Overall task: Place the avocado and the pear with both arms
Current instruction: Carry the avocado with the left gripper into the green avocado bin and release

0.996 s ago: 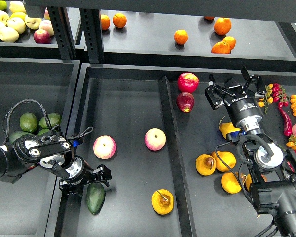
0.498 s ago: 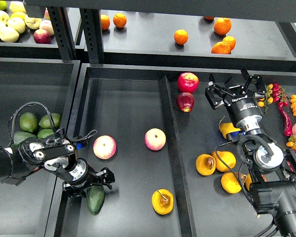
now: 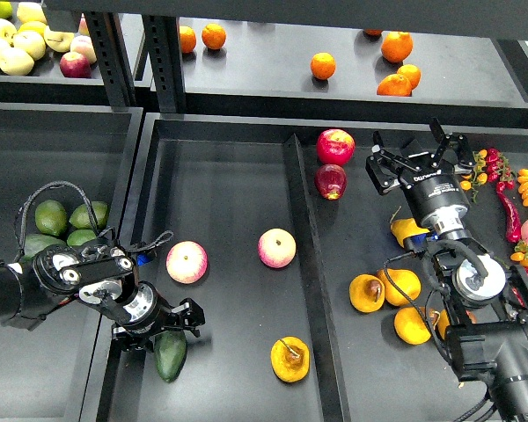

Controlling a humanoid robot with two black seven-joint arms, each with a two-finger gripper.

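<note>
My left gripper [image 3: 169,323] sits right over the avocado [image 3: 170,353], its fingers too dark to tell if apart. I'd close gently on the fruit and lift it. My right gripper [image 3: 420,156] hangs spread and empty, the pear [image 3: 290,359] well below it.

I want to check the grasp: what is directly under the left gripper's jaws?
The dark green avocado lies on the tray floor under the left gripper. Its upper end is covered by the jaws, so contact cannot be seen.

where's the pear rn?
Head view: the pear lies loose on the middle tray's floor, bottom centre, right of the avocado at the left gripper, below a pink-yellow apple.
</note>
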